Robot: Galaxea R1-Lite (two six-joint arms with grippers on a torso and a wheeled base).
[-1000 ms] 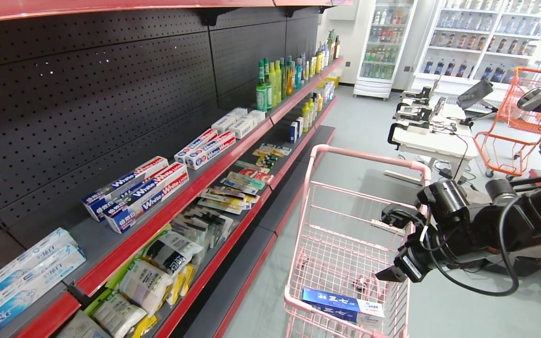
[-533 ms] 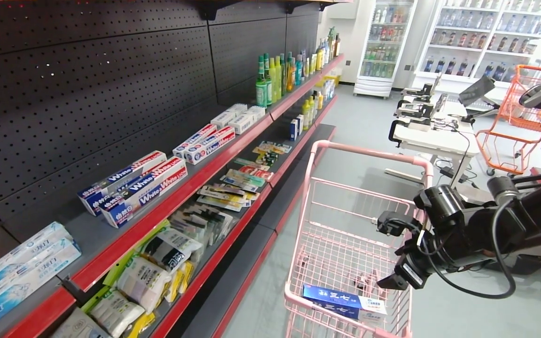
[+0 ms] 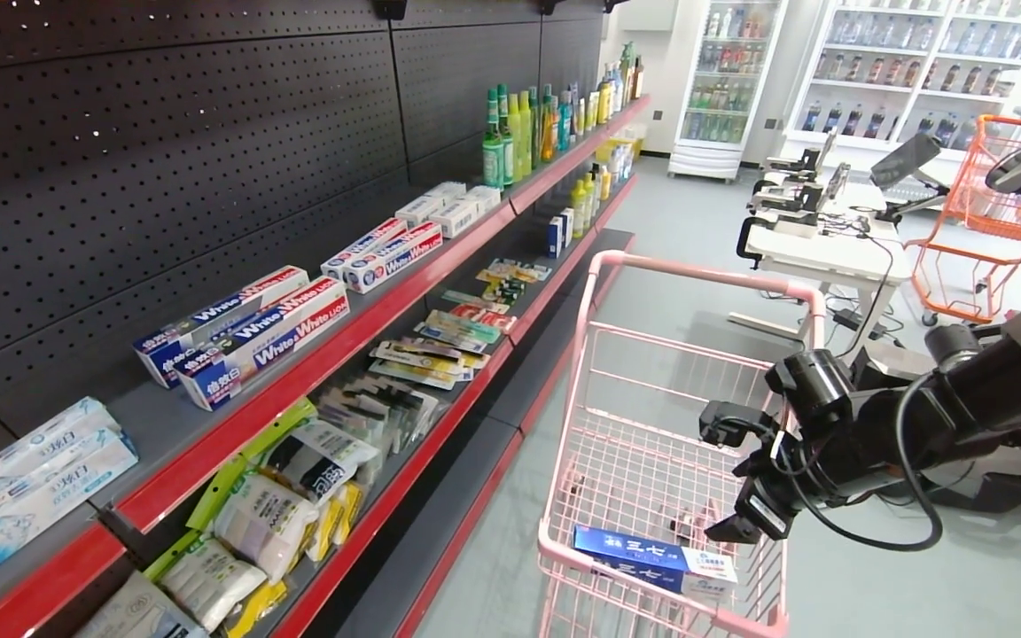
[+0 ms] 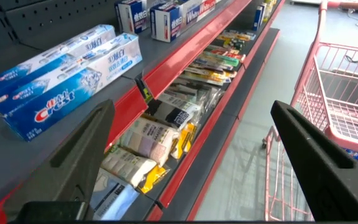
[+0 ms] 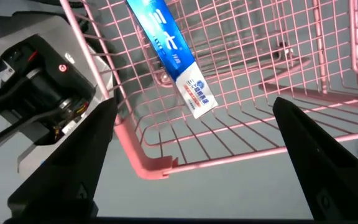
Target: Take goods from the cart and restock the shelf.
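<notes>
Box (image 3: 643, 560) of toothpaste, blue with a white end, lying flat on the wire floor of the pink cart (image 3: 697, 275), at the near end and close against the front rim. Same box (image 5: 166, 43) slanted across the mesh under the right wrist camera, with the cart's corner rim (image 5: 143, 163) close by.

Right arm (image 3: 883, 425) reaching in over the cart's right side. Right jaws wide apart, holding nothing, hanging above the basket just right of the box and clear of it (no contact with box or wire).

Left jaws likewise apart and empty, pointed along the front of the shelf (image 4: 166, 71). Pale blue cartons (image 4: 67, 74) near them on the upper board, cart (image 4: 303, 81) across the aisle.

Shelf (image 3: 298, 381) standing left of the cart, red-edged, with black pegboard behind. On the upper board, nearest first: pale blue cartons (image 3: 23, 470), white-and-blue cartons (image 3: 245, 323), two more of the same kind farther along, small white boxes (image 3: 448, 213), then green and yellow bottles (image 3: 515, 137). On the lower board: soft packs (image 3: 271, 523) at the near end, flat carded goods (image 3: 440, 354) farther on.

Well apart at far right: orange cart (image 3: 980, 230), and a white surface (image 3: 830, 257) carrying devices and cables.
</notes>
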